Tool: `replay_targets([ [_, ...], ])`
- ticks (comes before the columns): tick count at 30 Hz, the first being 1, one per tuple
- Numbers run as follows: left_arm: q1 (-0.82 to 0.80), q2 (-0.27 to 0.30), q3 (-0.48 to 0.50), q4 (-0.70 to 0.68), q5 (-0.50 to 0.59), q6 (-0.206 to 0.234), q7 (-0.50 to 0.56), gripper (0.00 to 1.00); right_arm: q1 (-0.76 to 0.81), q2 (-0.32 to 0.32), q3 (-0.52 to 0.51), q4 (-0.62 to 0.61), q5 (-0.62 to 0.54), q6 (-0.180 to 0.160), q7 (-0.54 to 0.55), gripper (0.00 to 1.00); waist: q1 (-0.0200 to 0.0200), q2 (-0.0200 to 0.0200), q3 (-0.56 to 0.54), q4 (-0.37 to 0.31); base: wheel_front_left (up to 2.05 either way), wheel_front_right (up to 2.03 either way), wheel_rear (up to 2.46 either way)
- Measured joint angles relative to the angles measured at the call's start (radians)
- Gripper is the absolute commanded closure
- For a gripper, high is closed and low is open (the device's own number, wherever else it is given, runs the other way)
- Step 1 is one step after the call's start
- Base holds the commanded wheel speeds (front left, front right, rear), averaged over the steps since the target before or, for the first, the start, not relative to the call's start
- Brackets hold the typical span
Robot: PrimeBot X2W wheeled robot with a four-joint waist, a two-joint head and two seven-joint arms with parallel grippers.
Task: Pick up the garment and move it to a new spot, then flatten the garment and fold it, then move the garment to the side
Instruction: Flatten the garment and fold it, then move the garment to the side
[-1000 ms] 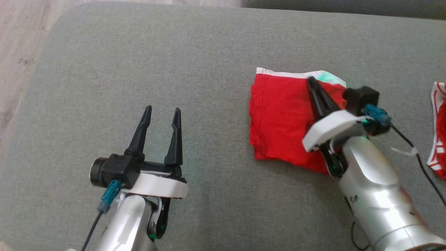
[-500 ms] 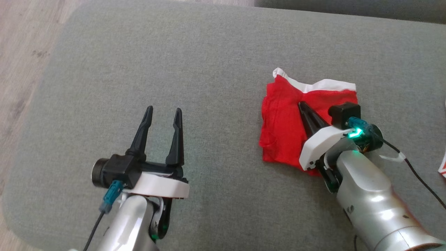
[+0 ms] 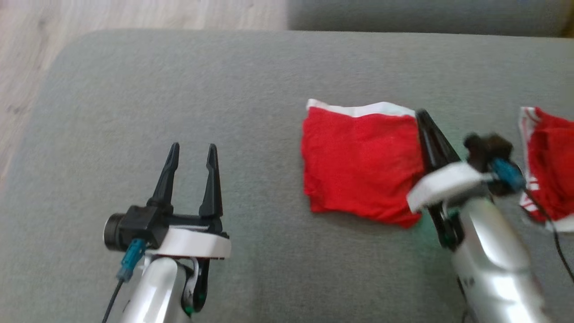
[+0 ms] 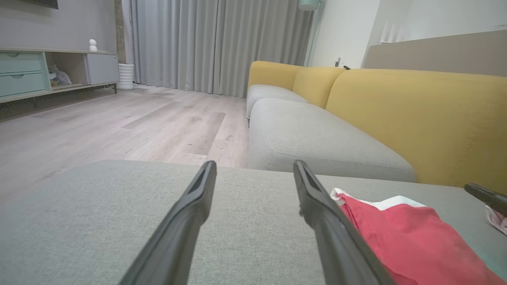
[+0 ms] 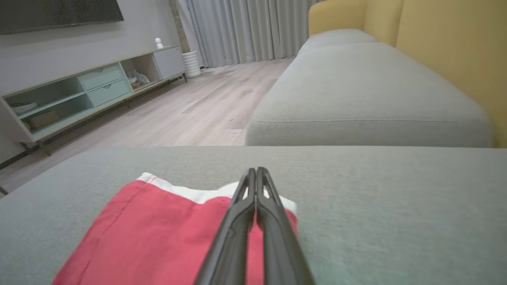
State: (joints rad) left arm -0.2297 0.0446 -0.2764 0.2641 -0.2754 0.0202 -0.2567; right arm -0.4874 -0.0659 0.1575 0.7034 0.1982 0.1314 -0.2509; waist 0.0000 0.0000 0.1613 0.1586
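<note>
Garment: red, folded flat on grey cushion, right of centre. R pincer fingers together at its top-right corner by the white band; can't tell if cloth's pinched. L pincer apart over bare cushion, well left. Risk: a one-corner drag could undo the fold or bump it into 2nd red piece.

A home living room: yellow sofa, curtains, sideboard

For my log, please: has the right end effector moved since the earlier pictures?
Yes. Against the garment, the right end effector went right: from its middle to its right edge.
</note>
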Motion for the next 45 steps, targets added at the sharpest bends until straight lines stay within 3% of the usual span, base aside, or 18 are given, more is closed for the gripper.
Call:
replay_targets([
  [5,0.029,0.000,0.018,0.001,0.004,-0.003,0.000,0.00,0.162,0.001,-0.076,-0.131,-0.043,0.000,0.000,1.00,-0.0001,0.0000,-0.036,-0.046,0.00,0.00,0.00],
  [12,0.064,0.001,0.022,0.007,0.008,-0.009,0.000,0.00,0.318,0.008,-0.106,-0.239,-0.055,0.000,0.000,1.00,-0.0001,0.0000,-0.081,-0.089,0.00,0.00,0.00],
  [13,0.070,0.001,0.022,0.008,0.008,-0.011,0.000,0.00,0.339,0.011,-0.108,-0.248,-0.058,0.000,0.000,0.85,-0.0001,0.0000,-0.086,-0.093,0.00,0.00,0.00],
  [14,0.076,0.001,0.022,0.009,0.008,-0.011,0.000,0.00,0.358,0.012,-0.109,-0.257,-0.057,0.000,0.000,0.21,-0.0001,0.0000,-0.090,-0.096,0.00,0.00,0.00],
  [15,0.081,0.001,0.022,0.009,0.008,-0.011,0.000,0.00,0.375,0.013,-0.111,-0.266,-0.056,0.000,0.000,0.00,-0.0002,0.0000,-0.093,-0.099,0.00,0.00,0.00],
  [36,0.088,0.001,0.012,0.022,0.007,-0.012,0.000,0.00,0.391,0.016,-0.114,-0.294,-0.052,0.000,0.000,0.00,0.0001,0.0000,-0.077,-0.069,0.00,0.00,0.00],
  [45,0.056,0.001,-0.007,0.023,0.007,-0.020,0.000,0.00,0.249,0.016,-0.108,-0.222,-0.038,0.000,0.099,0.00,0.0001,0.0000,-0.026,-0.017,0.00,0.00,0.00],
])
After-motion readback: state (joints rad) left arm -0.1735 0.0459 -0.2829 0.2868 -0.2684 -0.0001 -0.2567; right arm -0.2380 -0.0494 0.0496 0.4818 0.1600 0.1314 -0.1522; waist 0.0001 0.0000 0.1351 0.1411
